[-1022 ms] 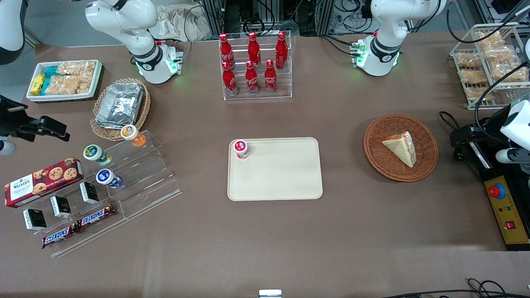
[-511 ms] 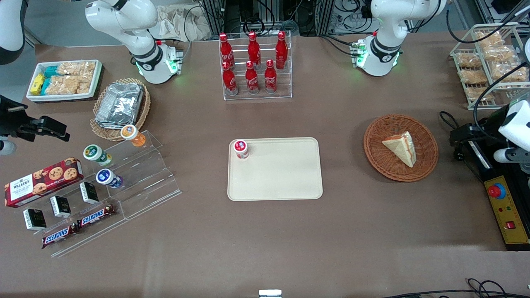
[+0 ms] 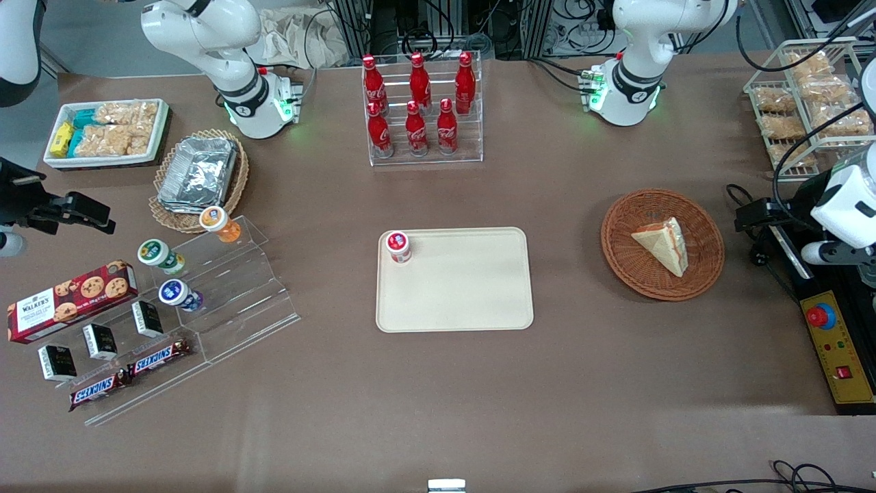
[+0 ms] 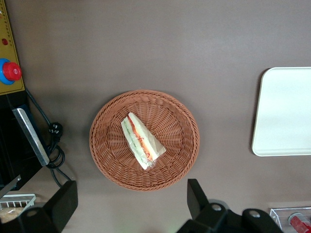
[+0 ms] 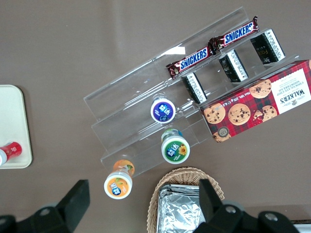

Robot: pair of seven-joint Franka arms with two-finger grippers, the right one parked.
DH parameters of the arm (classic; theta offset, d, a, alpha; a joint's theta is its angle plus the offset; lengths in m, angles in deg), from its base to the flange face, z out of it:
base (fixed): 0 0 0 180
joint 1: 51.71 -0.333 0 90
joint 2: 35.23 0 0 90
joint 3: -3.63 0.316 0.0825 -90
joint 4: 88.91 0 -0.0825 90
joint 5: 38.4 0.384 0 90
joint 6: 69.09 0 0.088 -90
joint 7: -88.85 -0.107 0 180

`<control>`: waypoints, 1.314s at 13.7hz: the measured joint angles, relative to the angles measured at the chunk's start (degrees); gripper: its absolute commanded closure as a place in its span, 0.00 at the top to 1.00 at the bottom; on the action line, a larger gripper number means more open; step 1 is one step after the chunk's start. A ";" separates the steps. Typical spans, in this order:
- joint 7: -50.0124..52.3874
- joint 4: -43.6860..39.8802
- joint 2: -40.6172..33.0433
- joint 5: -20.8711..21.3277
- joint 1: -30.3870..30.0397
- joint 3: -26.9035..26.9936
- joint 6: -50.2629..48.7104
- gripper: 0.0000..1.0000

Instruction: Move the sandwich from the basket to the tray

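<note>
One sandwich [image 4: 142, 141] in basket [image 4: 181, 121] | gripper [image 4: 129, 204] above, jaws wide | cup [image 3: 398, 246] on tray [image 3: 465, 287]

So the whole brown matte surface [image 3: 588, 383] is carrying a lot. Dead center sits a flat beige plastic tray [image 3: 465, 294]. Toward the working arm's end is a round reddish-brown wicker basket [image 3: 705, 236], plus a yellow and black control box [image 3: 845, 356] and a white wire rack of snack bags [image 3: 804, 103]. Toward the parked arm's end: clear acrylic step display [image 3: 233, 301], pale tan wicker basket [image 3: 164, 212], white snack tray [image 3: 106, 161]. A clear rack of red cola bottles [image 3: 424, 154] stands farther from the camera than the beige tray. The gripper [image 4: 131, 204] hangs above the surface near the reddish-brown basket, jaws spread.
</note>
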 measured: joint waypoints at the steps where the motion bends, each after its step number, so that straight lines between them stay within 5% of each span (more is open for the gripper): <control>1: 0.65 0.18 -0.22 0.00 0.03 -0.02 0.00 1.00; 11: 22.02 22.51 -11.26 2.35 0.16 -2.13 13.97 1.00; 18: 37.58 35.81 -12.04 3.05 0.09 -2.50 24.87 1.00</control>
